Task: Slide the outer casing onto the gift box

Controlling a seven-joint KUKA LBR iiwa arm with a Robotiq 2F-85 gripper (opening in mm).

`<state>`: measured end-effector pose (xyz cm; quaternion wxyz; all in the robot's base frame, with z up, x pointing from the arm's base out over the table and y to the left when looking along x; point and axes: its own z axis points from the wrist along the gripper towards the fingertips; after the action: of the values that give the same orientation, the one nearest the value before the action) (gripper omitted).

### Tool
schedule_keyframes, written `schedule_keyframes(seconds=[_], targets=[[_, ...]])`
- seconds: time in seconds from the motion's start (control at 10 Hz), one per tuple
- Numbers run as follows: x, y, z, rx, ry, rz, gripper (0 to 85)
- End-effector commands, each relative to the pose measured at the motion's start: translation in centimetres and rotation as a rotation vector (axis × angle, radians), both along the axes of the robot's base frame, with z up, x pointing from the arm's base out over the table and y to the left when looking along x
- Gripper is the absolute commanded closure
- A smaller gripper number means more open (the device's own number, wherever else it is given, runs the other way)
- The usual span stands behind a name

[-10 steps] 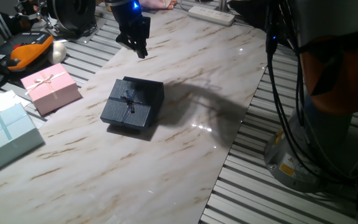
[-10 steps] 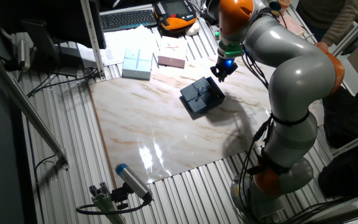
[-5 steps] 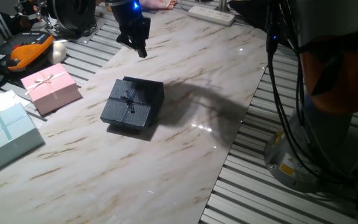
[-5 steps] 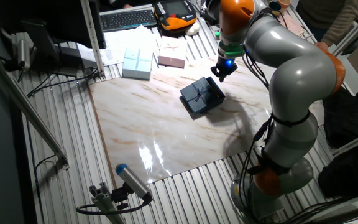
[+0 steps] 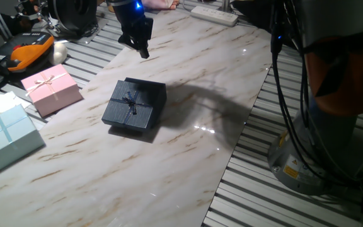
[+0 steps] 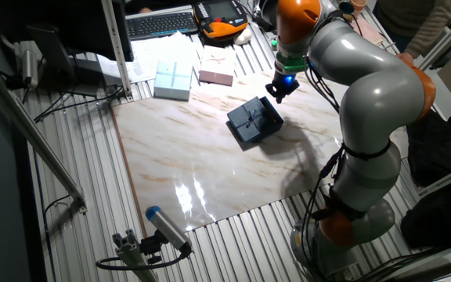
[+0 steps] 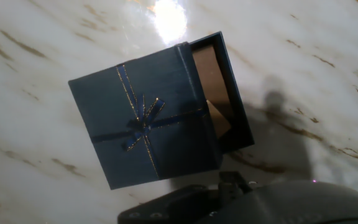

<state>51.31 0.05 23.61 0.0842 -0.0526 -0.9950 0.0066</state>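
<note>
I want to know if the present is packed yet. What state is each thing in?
gift box: partly open, bow up, lying partly over the casing.
outer casing: brown inside showing, not fully on.
claw: up in the air, holding nothing.
pink box: shut.
pale blue box: shut.

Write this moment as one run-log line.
gripper: raised, holding nothing | gift box: lying partly over outer casing, offset | casing: interior showing | slide: not done

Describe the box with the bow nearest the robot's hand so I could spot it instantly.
On the marble table, look just below the gripper. The gift box is flat, square and dark navy with a matching ribbon bow, lying askew on an open casing. The pink box and pale blue box sit at the table's edge.
</note>
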Motion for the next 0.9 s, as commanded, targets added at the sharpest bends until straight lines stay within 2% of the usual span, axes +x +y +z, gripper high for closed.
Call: schedule_keyframes(seconds=[0.0,0.2,0.3,0.4,0.5,0.6,0.7,0.8], targets=[[-0.01,0.00,0.00,0.000,0.001,0.010,85.0],[-0.01,0.00,0.00,0.000,0.002,0.016,85.0],[-0.01,0.00,0.00,-0.009,-0.036,0.003,85.0],[-0.01,0.00,0.00,-0.020,-0.120,-0.002,85.0],[-0.01,0.00,0.00,-0.018,-0.115,-0.005,85.0],[-0.01,0.00,0.00,0.018,-0.118,-0.047,85.0],[-0.01,0.00,0.00,0.036,-0.125,-0.068,85.0],[-0.01,0.00,0.00,0.070,-0.157,-0.115,85.0]])
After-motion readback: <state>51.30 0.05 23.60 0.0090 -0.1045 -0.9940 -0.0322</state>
